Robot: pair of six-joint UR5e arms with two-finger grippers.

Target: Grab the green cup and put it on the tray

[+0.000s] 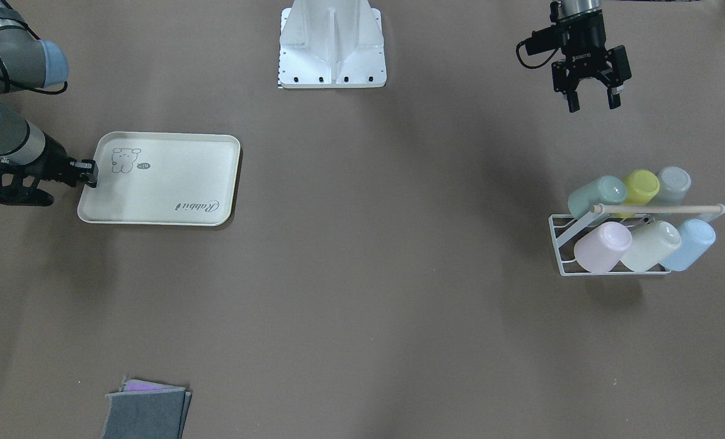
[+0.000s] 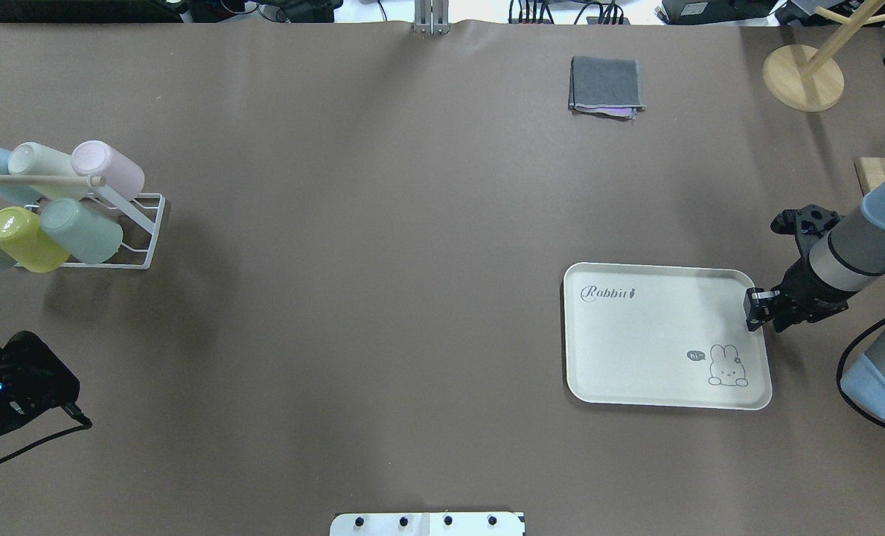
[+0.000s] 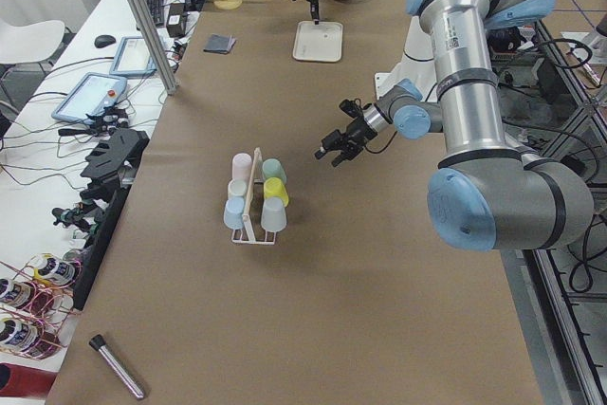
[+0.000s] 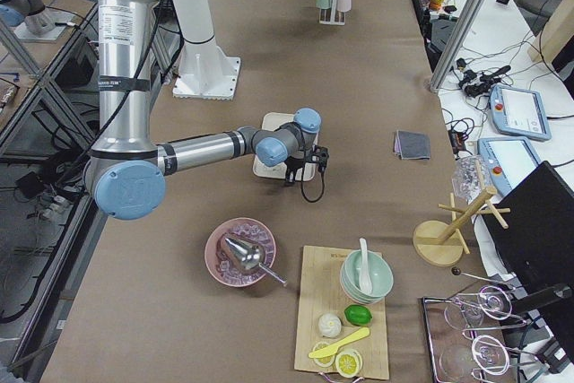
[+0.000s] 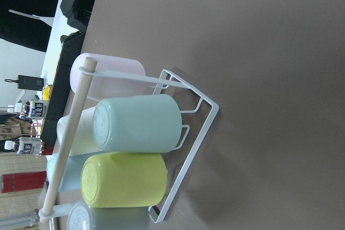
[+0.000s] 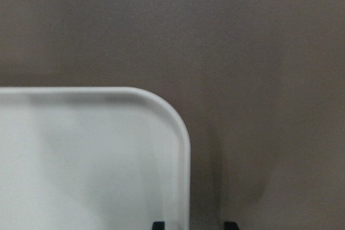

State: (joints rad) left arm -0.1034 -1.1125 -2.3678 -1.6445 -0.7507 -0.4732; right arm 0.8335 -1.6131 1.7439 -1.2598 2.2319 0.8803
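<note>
The green cup (image 1: 597, 195) lies on its side in a white wire rack (image 1: 556, 235), at the rack's end nearest the robot, next to a yellow-lime cup (image 1: 641, 186). It also shows in the overhead view (image 2: 81, 231) and the left wrist view (image 5: 137, 124). My left gripper (image 1: 592, 103) is open and empty, hovering apart from the rack on the robot's side. The cream-white tray (image 1: 167, 183) with "Rabbit" script lies flat and bare. My right gripper (image 1: 89, 173) is closing on its short edge; in the right wrist view its fingertips (image 6: 157, 224) straddle the tray's rim (image 6: 186, 149).
The rack also holds pink (image 1: 603, 247), pale cream-green (image 1: 650, 246), blue (image 1: 691, 244) and grey (image 1: 672, 185) cups under a wooden bar (image 1: 661, 209). A folded grey cloth (image 1: 146, 411) lies at the table's far side. The robot base (image 1: 332, 46) stands mid-table. A wooden stand (image 2: 803, 74) is far right.
</note>
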